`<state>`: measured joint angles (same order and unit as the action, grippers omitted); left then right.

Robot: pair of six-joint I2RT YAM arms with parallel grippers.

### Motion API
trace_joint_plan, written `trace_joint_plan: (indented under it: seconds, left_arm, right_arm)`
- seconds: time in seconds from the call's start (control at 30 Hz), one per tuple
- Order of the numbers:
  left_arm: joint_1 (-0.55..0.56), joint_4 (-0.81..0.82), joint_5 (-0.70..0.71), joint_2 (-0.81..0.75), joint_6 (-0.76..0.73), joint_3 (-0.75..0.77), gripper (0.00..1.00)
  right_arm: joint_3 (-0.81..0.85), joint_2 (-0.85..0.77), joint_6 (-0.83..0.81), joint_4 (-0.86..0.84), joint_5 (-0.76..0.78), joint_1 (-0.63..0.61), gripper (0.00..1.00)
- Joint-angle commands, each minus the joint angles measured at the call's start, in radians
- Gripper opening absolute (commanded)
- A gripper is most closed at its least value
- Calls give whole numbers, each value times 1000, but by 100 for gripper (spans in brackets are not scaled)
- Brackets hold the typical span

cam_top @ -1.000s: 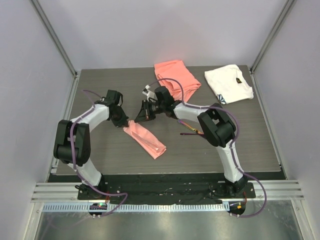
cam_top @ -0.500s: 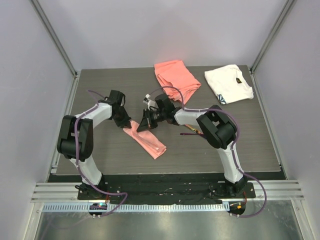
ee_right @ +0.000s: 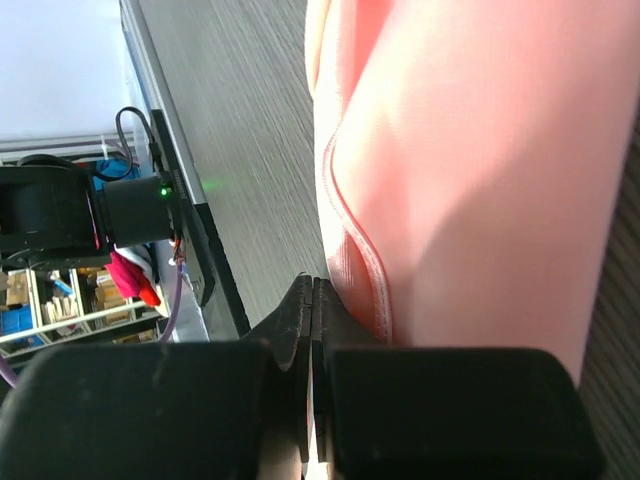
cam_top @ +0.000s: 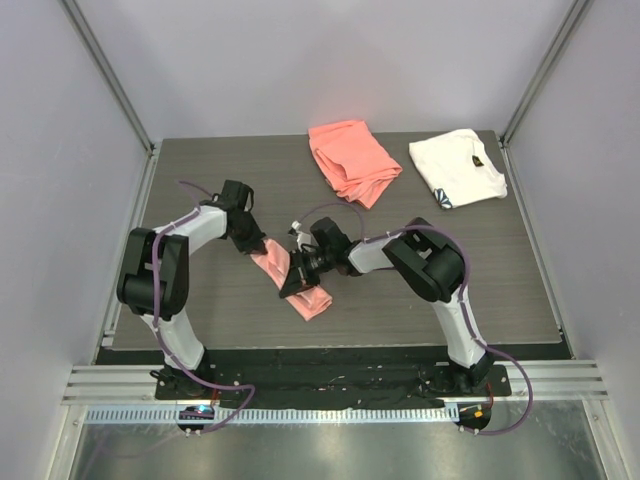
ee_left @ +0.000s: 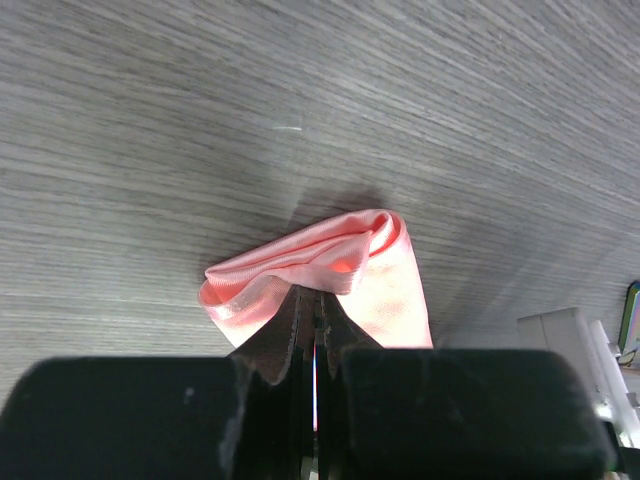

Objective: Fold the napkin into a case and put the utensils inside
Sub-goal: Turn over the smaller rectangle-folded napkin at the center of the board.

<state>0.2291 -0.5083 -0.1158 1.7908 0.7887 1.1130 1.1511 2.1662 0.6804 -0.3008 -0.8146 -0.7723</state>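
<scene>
The dark, wood-grained surface (cam_top: 500, 270) is carrying three cloths. The napkin (cam_top: 313, 303), folded into a narrow glossy pale-pink oblong, is lying slantwise left of centre, its far-left end puckering and rising a little off the boards. A thicker coral-orange cloth (cam_top: 352, 160) is resting in loose folds at the middle of the far edge. A folded white cloth (cam_top: 457, 167) with a small dark mark is sitting in the far right corner, near the orange one and well apart from the napkin.
</scene>
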Motion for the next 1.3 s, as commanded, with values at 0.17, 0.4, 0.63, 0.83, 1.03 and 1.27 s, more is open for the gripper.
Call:
trace_joint_plan:
  seconds: [0.17, 0.4, 0.63, 0.83, 1.03, 1.27]
  left_arm:
    - [13, 2, 62, 36, -11, -4, 1]
    - [59, -70, 108, -74, -60, 13, 8]
    - [55, -139, 108, -243, -60, 27, 20]
    - [-36, -268, 101, -364, -11, 56, 30]
    - [-85, -344, 36, -465, -40, 84, 31]
    - [-116, -378, 70, -600, -62, 94, 34]
  right_arm:
    - [-53, -33, -74, 15, 34, -2, 1]
    - [-1, -244, -171, 208, 63, 4, 9]
    - [73, -388, -389, 486, 250, 1, 50]
    - [105, -381, -496, 572, 529, -45, 88]
    - [202, -275, -568, 661, 756, -172, 85]
    - [231, -220, -573, 700, 953, -271, 75]
